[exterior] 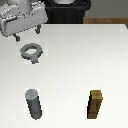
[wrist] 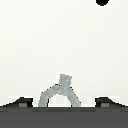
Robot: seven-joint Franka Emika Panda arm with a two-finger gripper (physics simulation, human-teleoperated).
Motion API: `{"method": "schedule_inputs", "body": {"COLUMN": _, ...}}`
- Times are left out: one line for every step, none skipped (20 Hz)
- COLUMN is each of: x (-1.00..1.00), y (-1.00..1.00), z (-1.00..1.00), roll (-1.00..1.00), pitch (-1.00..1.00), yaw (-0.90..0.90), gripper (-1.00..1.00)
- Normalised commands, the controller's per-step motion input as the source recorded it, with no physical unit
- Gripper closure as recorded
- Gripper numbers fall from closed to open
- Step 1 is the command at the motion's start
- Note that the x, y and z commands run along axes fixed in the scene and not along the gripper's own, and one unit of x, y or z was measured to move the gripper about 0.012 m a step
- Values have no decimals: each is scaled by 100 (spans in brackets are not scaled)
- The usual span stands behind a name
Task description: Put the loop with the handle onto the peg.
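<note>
Gripper [exterior: 27, 34] hovering above the table [exterior: 75, 55], just behind the ring [exterior: 31, 50], fingers apart and holding nothing; two short fingertips [exterior: 18, 37] pointing down. Seemingly lined up over the ring for a straight drop, though not yet touching it. In the wrist view, ring [wrist: 59, 95] sitting between the two dark finger ends [wrist: 21, 102], which fits an approach centred on it.

Ring lying flat on the table toward the exterior view's left, well apart from the peg [exterior: 34, 104]. Flat gray metal look, angular outside edge, round hole, short stubby handle sticking out toward the peg side. Handle probably the easiest place to pinch, since the band itself is thin and low.

Peg standing upright near the front on the exterior view's left: dark gray, round, smooth, narrower than the hole. Loose fit likely, but some centring needed before lowering.

Wooden block [exterior: 96, 104] upright at the exterior view's right, brown, square-sided, well apart from the peg and no part of the job.

Table plain, white, matte. Task at its start: ring not yet grasped.
</note>
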Motion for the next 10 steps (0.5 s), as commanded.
{"method": "schedule_inputs", "body": {"x": 0, "y": 0, "z": 0, "roll": 0, "pitch": 0, "yaw": 0, "gripper": -100}}
{"method": "schedule_inputs", "body": {"x": 0, "y": 0, "z": 0, "roll": 0, "pitch": 0, "yaw": 0, "gripper": -100}}
{"method": "schedule_inputs", "body": {"x": 0, "y": 0, "z": -100, "roll": 0, "pitch": 0, "yaw": 0, "gripper": -100}}
{"method": "schedule_inputs", "body": {"x": 0, "y": 0, "z": 0, "roll": 0, "pitch": 0, "yaw": 0, "gripper": -100}}
{"method": "schedule_inputs", "body": {"x": 0, "y": 0, "z": -100, "roll": 0, "pitch": 0, "yaw": 0, "gripper": -100}}
{"method": "schedule_inputs", "body": {"x": 0, "y": 0, "z": -100, "roll": 0, "pitch": 0, "yaw": 0, "gripper": -100}}
{"method": "schedule_inputs", "body": {"x": 0, "y": 0, "z": -100, "roll": 0, "pitch": 0, "yaw": 0, "gripper": -100}}
{"method": "schedule_inputs", "body": {"x": 0, "y": 0, "z": 0, "roll": 0, "pitch": 0, "yaw": 0, "gripper": -100}}
{"method": "schedule_inputs", "body": {"x": 0, "y": 0, "z": 0, "roll": 0, "pitch": 0, "yaw": 0, "gripper": -100}}
{"method": "schedule_inputs", "body": {"x": 0, "y": 0, "z": -100, "roll": 0, "pitch": 0, "yaw": 0, "gripper": -100}}
